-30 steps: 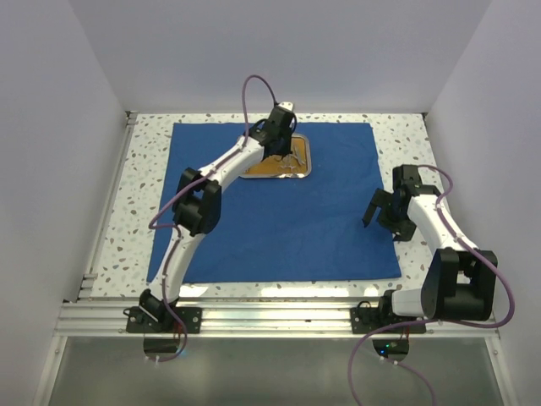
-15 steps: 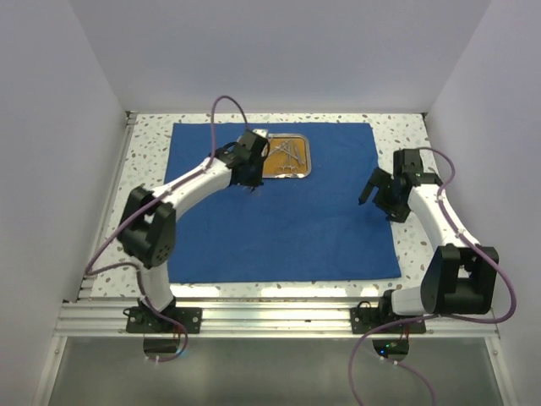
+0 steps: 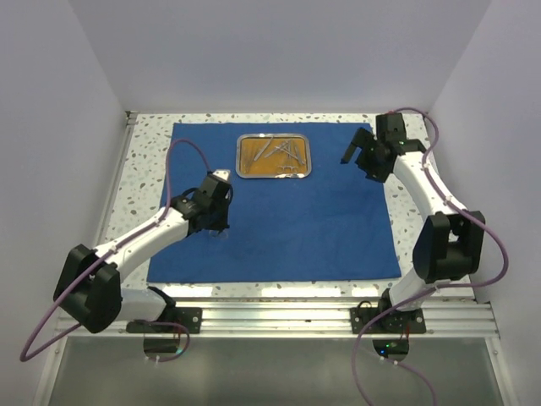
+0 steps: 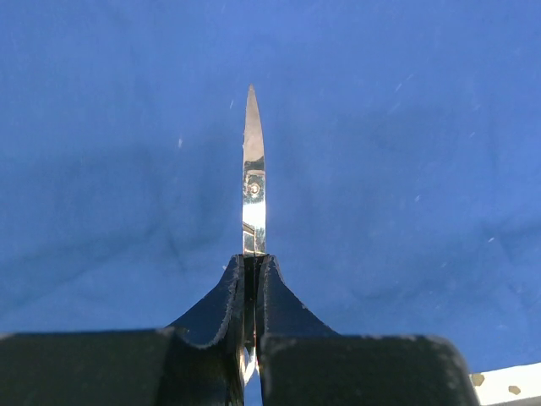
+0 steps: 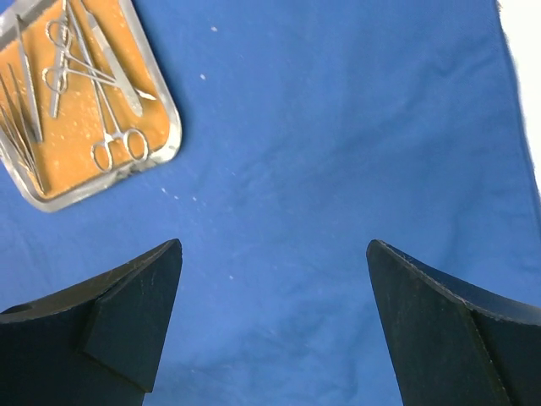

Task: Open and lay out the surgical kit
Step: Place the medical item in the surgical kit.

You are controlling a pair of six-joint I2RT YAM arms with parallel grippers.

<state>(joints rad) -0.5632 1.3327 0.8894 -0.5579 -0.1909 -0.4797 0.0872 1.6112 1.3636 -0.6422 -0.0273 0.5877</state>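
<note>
The left gripper (image 4: 251,272) is clenched on a pair of scissors (image 4: 253,182). Its black fingers (image 4: 221,298) pinch the slim, mirror-bright steel low on the shank, and the closed blades jut straight out ahead of the fingertips, tapering past a small pivot screw to a sharp point. Under and all around the fingers lies the blue cloth (image 4: 406,127), a matte weave with soft creases and a few pale specks of lint.

The right gripper (image 5: 272,247) is released, its two dark, wedge-shaped fingers (image 5: 135,304) standing wide apart with only cloth between them. Ahead of its fingers and off to their left sits the tray (image 5: 174,135), a rounded rectangle with a shiny steel rim and a grainy orange-brown floor. In it lie crossed ring-handled forceps (image 5: 103,118) and thin straight tweezers (image 5: 17,135), all polished metal.

From above, the cloth is spread flat over a white table (image 3: 144,161) speckled with dark chips, the tray near its far edge between the two grippers. The left gripper (image 3: 218,225) hangs over the cloth well nearer than the tray; the right gripper (image 3: 350,156) is just beside the tray's right end. Purple cables (image 3: 182,148) loop off both arms.
</note>
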